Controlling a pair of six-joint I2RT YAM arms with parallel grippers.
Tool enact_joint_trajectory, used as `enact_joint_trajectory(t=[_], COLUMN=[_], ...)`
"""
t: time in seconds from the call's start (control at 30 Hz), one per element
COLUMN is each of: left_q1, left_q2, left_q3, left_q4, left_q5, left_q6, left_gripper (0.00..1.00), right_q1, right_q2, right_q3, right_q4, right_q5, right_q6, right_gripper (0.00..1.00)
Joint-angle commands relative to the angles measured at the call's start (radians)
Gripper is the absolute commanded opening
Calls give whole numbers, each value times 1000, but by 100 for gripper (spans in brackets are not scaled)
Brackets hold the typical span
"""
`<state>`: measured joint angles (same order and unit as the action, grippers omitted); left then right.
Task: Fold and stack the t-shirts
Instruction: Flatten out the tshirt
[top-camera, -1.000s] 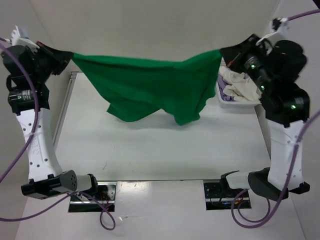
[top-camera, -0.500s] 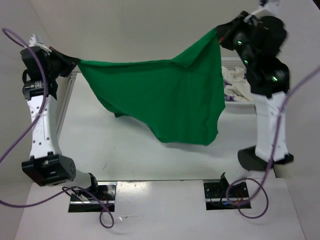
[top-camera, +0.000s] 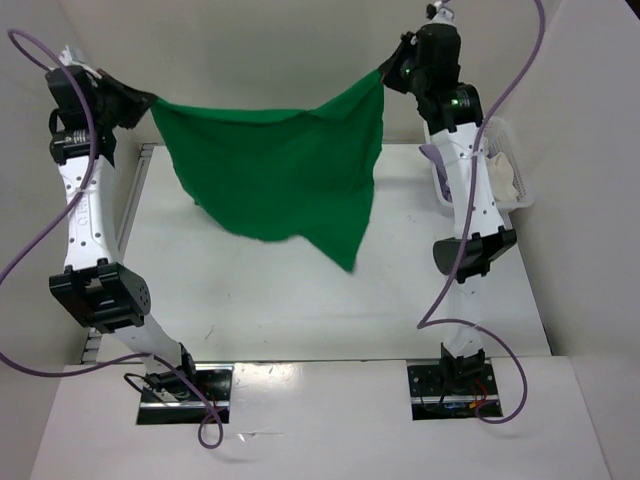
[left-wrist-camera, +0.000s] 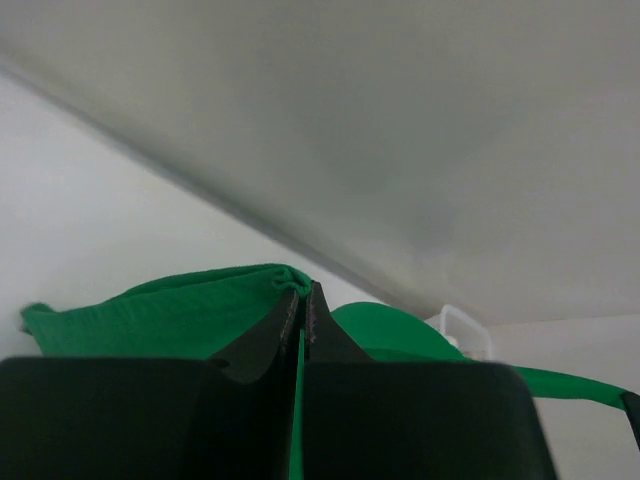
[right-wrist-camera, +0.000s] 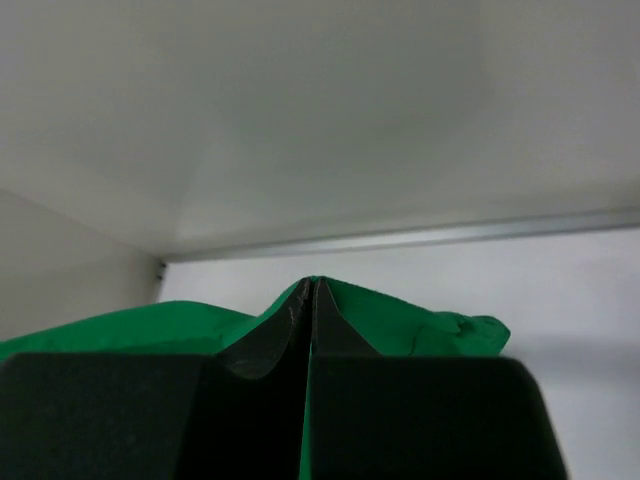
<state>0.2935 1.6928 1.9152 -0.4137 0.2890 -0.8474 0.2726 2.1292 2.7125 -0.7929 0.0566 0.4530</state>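
A bright green t-shirt (top-camera: 280, 170) hangs spread in the air above the table, held up by two corners. My left gripper (top-camera: 148, 100) is shut on its left corner, and the cloth (left-wrist-camera: 180, 310) bunches at the fingertips in the left wrist view. High at the back right, my right gripper (top-camera: 385, 75) is shut on the other corner, with green cloth (right-wrist-camera: 420, 325) pinched between its pads. The shirt's lower edge droops to a point (top-camera: 345, 260) above the table. A white shirt (top-camera: 503, 170) lies bunched in the basket, with a bit of lavender cloth (top-camera: 432, 155) at its left edge.
A white plastic basket (top-camera: 520, 195) stands at the table's right edge, behind the raised right arm (top-camera: 470, 200). The left arm (top-camera: 85, 220) stands tall along the table's left edge. The white table (top-camera: 250, 300) lies below the hanging cloth.
Both arms have come down. The right gripper swung down and to the left, away from the basket, drawing the green shirt's right corner inward so the cloth hangs narrower and longer.
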Motion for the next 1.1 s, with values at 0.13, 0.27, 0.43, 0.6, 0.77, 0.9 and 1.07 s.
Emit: enact_joint_trajectory(t=[0.13,0.27,0.43,0.6,0.77,0.9,1.07], left_q1=[45,45,45,45,45,45,45], left_q2=[-13,-66,-238,-343,-424,-495,-544], left_q3=[229,167,-311,-713,-973,-1122,-1258], left_q4=[92,114,249,329,306,253,182], left_q5=[-42,-88,-106,-91,-123,-152,-152], left_q6=[-36,17,66,80,91,91,67], left_gripper=[0,0,0,0,0,0,0], right_q1=[0,0,0,0,0,0,0], right_q2=[-230,-279,-569,-704,-758,-767,-798], right_q3=[43,-116,-845,-1290,-1628,-1732,-1791], right_q4=[210,132,291,291,282,218,143], right_q5=[-52,-107,-155,-123,-133,-170,-253], right_q6=[35,35,44,35,65,102,141], right_gripper=[0,0,0,0,0,0,0])
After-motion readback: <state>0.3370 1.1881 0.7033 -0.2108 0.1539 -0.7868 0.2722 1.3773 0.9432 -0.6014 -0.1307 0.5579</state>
